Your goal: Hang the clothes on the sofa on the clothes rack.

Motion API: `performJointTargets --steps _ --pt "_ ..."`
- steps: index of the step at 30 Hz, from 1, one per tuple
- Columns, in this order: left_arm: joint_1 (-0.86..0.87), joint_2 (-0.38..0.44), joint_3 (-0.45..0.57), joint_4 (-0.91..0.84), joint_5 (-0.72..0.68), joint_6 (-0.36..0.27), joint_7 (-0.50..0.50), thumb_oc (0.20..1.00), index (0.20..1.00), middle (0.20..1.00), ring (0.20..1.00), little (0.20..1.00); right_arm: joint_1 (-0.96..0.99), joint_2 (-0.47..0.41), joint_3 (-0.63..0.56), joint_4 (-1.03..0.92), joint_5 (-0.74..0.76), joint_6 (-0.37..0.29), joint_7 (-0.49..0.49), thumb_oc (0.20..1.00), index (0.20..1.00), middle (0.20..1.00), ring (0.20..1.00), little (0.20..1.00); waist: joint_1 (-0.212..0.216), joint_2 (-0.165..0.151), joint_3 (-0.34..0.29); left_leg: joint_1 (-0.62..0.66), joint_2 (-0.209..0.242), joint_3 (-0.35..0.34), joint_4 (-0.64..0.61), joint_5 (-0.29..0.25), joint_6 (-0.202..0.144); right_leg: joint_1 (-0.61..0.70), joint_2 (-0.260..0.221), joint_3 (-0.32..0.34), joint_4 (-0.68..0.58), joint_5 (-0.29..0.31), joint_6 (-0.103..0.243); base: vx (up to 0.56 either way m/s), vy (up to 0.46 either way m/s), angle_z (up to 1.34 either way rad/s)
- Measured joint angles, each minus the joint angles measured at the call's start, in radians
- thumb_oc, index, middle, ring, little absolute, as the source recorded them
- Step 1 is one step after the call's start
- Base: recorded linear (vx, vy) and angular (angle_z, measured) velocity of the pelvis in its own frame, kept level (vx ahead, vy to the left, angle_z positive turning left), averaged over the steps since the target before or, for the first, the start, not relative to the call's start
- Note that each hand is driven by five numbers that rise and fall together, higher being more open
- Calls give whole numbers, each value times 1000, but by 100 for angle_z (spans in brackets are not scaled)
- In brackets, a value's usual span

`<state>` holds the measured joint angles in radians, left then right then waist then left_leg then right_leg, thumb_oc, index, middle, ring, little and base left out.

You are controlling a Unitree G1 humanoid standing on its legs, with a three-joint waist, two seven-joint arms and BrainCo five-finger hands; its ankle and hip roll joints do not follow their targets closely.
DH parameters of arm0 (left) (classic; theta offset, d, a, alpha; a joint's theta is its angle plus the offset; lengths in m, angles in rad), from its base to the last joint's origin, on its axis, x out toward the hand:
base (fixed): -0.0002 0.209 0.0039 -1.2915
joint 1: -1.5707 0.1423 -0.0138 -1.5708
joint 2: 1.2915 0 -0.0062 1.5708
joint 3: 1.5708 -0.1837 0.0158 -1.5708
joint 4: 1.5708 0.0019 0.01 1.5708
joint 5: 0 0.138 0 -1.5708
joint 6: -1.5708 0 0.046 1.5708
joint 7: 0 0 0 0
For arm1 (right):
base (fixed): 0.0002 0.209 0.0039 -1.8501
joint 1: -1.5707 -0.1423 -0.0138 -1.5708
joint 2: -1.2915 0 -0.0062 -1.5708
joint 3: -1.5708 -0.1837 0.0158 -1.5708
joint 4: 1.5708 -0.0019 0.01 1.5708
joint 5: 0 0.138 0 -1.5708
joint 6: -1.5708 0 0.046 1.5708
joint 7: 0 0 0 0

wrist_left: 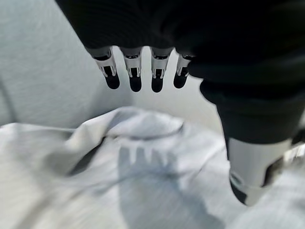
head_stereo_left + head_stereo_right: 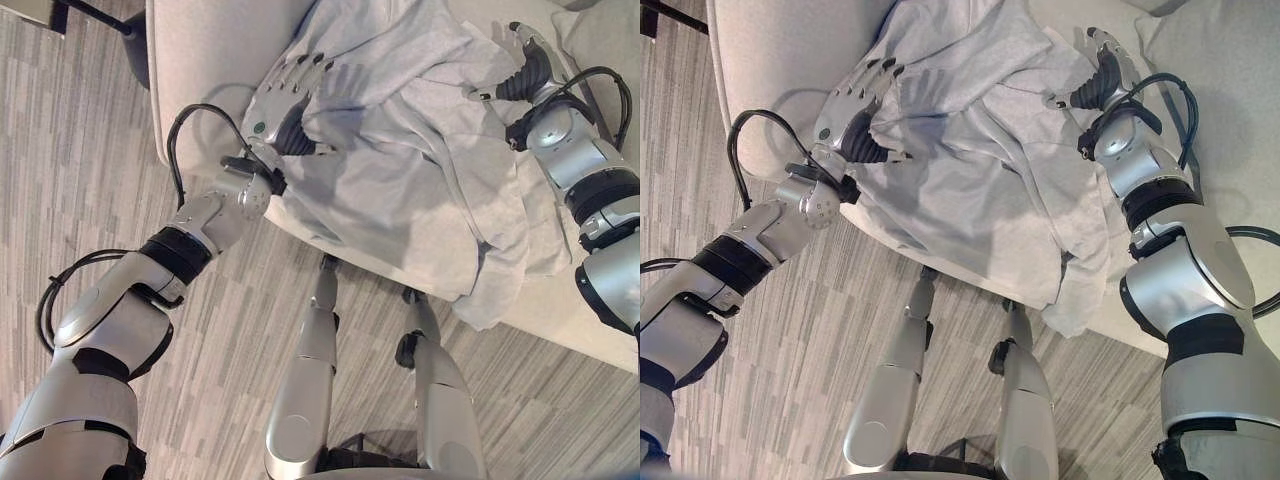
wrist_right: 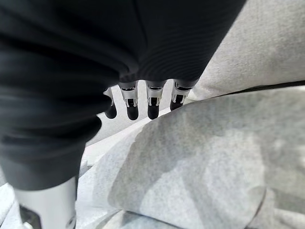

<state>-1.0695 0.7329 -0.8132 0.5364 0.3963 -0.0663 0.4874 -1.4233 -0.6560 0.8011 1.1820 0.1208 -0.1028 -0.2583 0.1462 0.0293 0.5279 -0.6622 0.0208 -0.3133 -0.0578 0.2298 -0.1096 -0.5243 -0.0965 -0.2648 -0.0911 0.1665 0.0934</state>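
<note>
while grey garment [image 2: 420, 170] lies crumpled on sofa [image 2: 200, 50], left hand [image 2: 285, 95] and right hand [image 2: 1105, 70] hover above it, fingers straight, holding nothing. grasp, lift, hanging all left.

Grey striped carpet floor [image 2: 90, 150]

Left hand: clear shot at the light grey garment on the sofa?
Probably yes. The left hand hovers open right over the crumpled light grey garment on the pale sofa, nothing between them.
</note>
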Motion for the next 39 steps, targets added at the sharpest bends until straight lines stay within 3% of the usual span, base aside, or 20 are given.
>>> performJointTargets --steps 10,15,20,23,36,39 --pt "-66 60 -202 71 140 -5 -15 1000 1000 1000 1000 1000 -17 3 50 -14 18 -22 -11 1000 1000 1000 1000 1000 -4 -1 0 -39 -2 2 11 1 1 -36 0 4 0 9 1 -3 8 0" --pt "-106 68 -220 117 218 -1 1 1000 1000 1000 1000 1000 -22 3 57 -38 20 -40 -17 1000 1000 1000 1000 1000 -12 -4 1 -49 -1 3 12 1 1 -46 0 5 0 9 0 0 0 0" --pt "-198 119 -290 205 273 21 27 1000 1000 1000 1000 1000 -58 -6 94 -143 40 -68 -22 1000 1000 1000 1000 1000 -38 -37 2 -94 0 12 22 1 1 -92 2 14 0 18 -4 -15 26 -5" --pt "-232 132 -289 226 301 29 50 1000 1000 1000 1000 1000 -77 -16 95 -176 57 -86 -26 1000 1000 1000 1000 1000 -50 -58 11 -112 -1 18 25 1 2 -113 0 22 0 23 -4 7 17 -3" --pt "-235 192 -277 218 329 44 75 1000 1000 1000 1000 1000 -76 -57 94 -209 58 -100 -35 1000 1000 1000 1000 1000 -55 -71 11 -129 2 24 26 3 4 -131 2 32 0 30 -5 -2 10 -1" --pt "-213 204 -224 204 326 48 85 1000 1000 1000 1000 1000 -75 -61 91 -207 58 -100 -36 1000 1000 1000 1000 1000 -54 -72 11 -129 1 24 26 3 4 -132 2 32 0 30 -5 0 0 0"
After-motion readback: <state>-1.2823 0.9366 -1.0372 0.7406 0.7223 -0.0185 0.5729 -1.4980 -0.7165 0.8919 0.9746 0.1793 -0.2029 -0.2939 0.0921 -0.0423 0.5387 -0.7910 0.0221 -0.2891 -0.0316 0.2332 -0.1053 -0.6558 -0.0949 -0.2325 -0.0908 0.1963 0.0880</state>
